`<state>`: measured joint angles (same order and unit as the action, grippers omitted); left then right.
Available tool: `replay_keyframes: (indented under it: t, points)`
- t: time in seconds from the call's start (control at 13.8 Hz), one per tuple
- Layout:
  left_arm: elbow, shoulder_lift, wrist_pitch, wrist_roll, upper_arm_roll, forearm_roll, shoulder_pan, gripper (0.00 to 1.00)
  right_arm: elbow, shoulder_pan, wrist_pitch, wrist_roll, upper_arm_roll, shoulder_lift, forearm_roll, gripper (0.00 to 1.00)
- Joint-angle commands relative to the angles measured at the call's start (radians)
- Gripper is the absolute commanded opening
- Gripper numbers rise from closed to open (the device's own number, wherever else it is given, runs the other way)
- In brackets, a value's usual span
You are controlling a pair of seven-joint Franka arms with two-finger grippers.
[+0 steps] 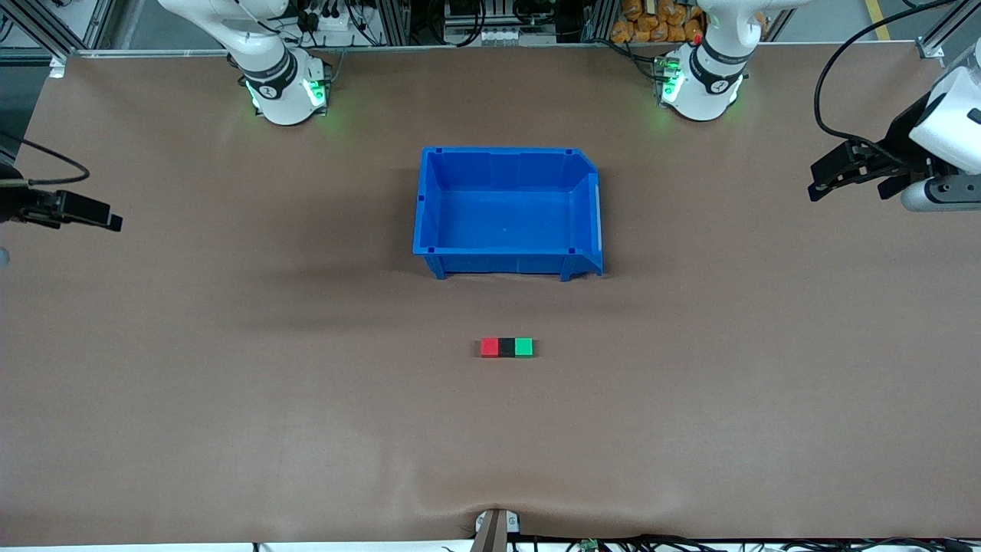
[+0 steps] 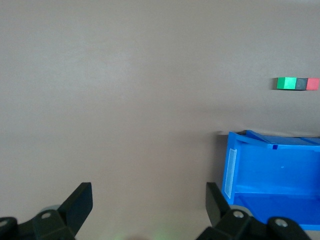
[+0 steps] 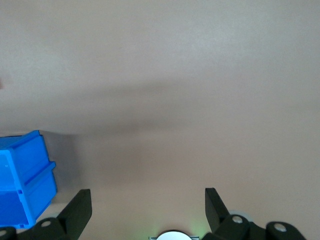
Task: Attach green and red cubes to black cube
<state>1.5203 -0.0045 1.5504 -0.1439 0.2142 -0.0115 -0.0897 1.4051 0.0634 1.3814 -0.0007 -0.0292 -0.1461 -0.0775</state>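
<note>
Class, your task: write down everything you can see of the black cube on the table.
The black cube is small, plain and matte, with no visible markings. It sits flat on the brown table, in the middle of a short row: the red cube touches its side toward the right arm's end, the green cube its side toward the left arm's end. All three look equal in size. The row lies nearer the front camera than the blue bin. No gripper touches it.
</note>
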Motion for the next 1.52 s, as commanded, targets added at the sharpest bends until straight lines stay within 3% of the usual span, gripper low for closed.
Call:
replay_keyframes:
  t: [0.0, 0.29, 0.65, 0.87, 1.45]
  points:
    - [0.0, -0.008, 0.007, 0.01, 0.005, -0.004, -0.002, 1.0, 0.069, 0.016, 0.008, -0.015, 0.017, 0.062, 0.013, 1.0]
    - [0.0, -0.006, 0.007, 0.01, 0.005, -0.005, -0.002, 1.0, 0.137, 0.004, 0.007, -0.009, 0.025, 0.117, 0.015, 1.0]
    - [0.0, -0.006, 0.007, 0.01, 0.004, -0.005, -0.002, 1.0, 0.12, 0.001, -0.082, -0.007, 0.028, 0.122, 0.053, 1.0]
    - [0.0, -0.006, 0.007, 0.01, 0.005, -0.005, -0.002, 1.0, 0.072, -0.046, -0.084, 0.046, 0.028, 0.114, 0.064, 1.0]
    - [0.004, -0.003, 0.008, 0.01, 0.005, -0.004, -0.002, 1.0, 0.022, -0.037, -0.078, 0.081, 0.022, 0.097, 0.054, 1.0]
